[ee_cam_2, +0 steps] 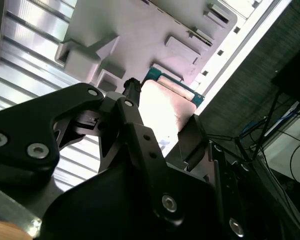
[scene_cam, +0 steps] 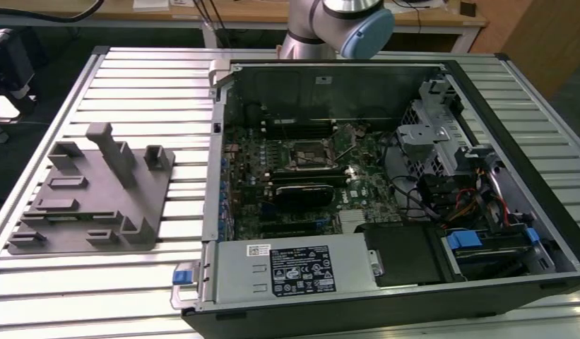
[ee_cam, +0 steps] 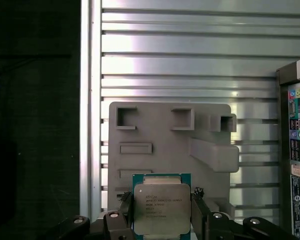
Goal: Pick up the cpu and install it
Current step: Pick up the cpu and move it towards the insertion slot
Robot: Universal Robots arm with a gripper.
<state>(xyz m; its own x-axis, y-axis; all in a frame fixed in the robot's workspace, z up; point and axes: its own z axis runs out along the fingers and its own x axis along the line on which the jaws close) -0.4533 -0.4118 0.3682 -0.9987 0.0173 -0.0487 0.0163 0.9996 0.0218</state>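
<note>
Your gripper (ee_cam: 161, 196) is clamped on the cpu (ee_cam: 161, 210) above the grey fixture (ee_cam: 170, 135); pickup looks done, and seating needs it square to the socket (scene_cam: 304, 157).

One cpu (ee_cam: 161, 210) is counted in the first wrist view, along with one gripper (ee_cam: 161, 200) on which two fingers (ee_cam: 199, 210) are seen. In the exterior view, one grey fixture plate (scene_cam: 87, 205), one open computer case (scene_cam: 384, 176), one slatted table (scene_cam: 139, 78) and one arm (scene_cam: 314, 35) are counted. Three square pockets and, it seems, two shallow slots are made out on the plate.
</note>
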